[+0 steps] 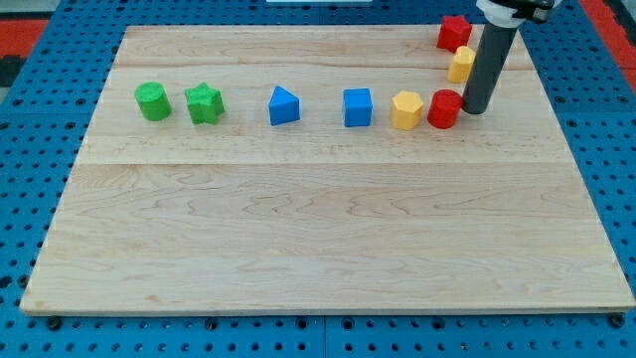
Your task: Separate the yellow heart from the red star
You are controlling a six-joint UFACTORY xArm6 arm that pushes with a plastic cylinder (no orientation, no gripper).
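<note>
The red star [454, 33] lies near the board's top right corner. Just below it lies the yellow heart [460, 64], with a small gap between them; the heart's right side is hidden behind my rod. My tip [474, 110] rests on the board below the heart, at the right side of a round red block [444, 108], touching it or nearly so. The rod rises from the tip toward the view's top right.
A row runs across the upper board: green cylinder [152, 101], green star [204, 102], blue triangle [283, 105], blue cube [358, 107], yellow hexagon-like block [406, 109] just beside the round red block. The wooden board [318, 229] lies on a blue pegboard surface.
</note>
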